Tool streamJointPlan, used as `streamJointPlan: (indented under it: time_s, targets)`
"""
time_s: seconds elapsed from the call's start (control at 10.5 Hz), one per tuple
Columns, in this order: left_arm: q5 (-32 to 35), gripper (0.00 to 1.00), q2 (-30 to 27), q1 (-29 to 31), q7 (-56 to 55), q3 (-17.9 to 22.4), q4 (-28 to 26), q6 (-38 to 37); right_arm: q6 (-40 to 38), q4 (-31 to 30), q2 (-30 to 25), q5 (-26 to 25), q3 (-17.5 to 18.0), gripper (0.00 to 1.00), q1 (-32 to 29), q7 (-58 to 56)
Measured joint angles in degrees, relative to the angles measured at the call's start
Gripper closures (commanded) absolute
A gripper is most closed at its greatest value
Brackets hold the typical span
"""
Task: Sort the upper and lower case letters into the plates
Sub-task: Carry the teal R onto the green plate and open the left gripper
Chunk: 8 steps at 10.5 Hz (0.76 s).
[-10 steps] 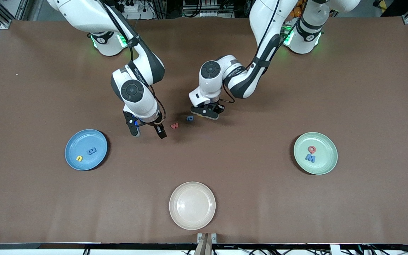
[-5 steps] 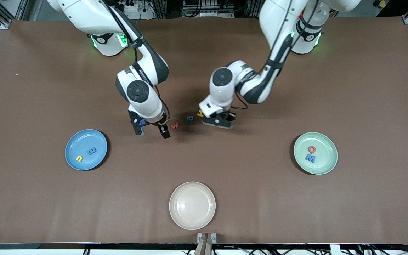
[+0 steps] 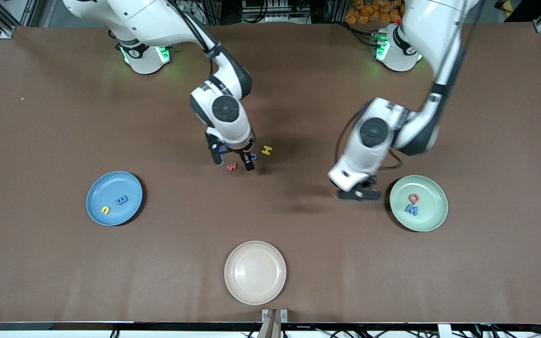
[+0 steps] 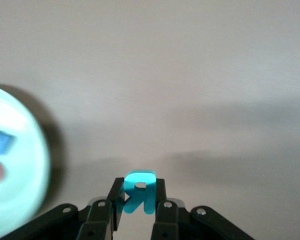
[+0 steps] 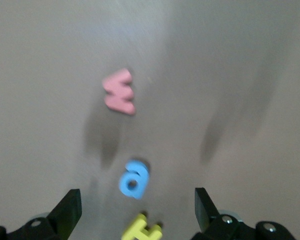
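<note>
We found the sky blue plate point(image 3: 114, 198) at nine o'clock with a yellow letter point(image 3: 105, 210) and a blue letter point(image 3: 121, 200) in it. The right gripper point(image 3: 234, 163), fingers apart, hovered over the red w point(image 3: 232, 166), blue a point(image 5: 134, 179) and yellow H point(image 3: 266, 150) near the centre. The left gripper point(image 4: 138, 207) was clamped on what looked like a teal R point(image 4: 138, 191) beside the mint green plate point(image 3: 429, 217) at three o'clock, which held a red Q point(image 3: 413, 198) and a blue M point(image 3: 411, 209).

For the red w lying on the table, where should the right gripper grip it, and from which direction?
From straight above, pinching across its outer edges. The red w lies flat on the table, apart from the blue letter, so only its thin sides give purchase. The right gripper hangs open over it.
</note>
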Motion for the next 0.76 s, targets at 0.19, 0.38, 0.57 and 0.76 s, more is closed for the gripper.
streamJointPlan:
  time_s: [0.19,0.38,0.57,0.76]
  targets:
    - [0.00,1.00,0.00,7.31,10.50,-0.01,-0.07,0.00,0.17,0.05,1.53,0.00,-0.04,0.00,1.84,2.08]
    - [0.00,1.00,0.02,11.79,16.95,0.06,-0.22,0.00,0.24,0.13,2.00,0.00,-0.65,0.00,1.57,3.01]
    - [0.00,0.11,0.09,13.72,18.86,0.60,-0.53,0.00,0.29,0.32,2.01,0.00,-1.76,0.00,1.28,3.81]
    - [-0.21,0.00,0.26,13.76,18.86,0.69,-0.69,0.00,1.14,0.49,2.01,0.00,-2.74,0.00,1.12,3.91]
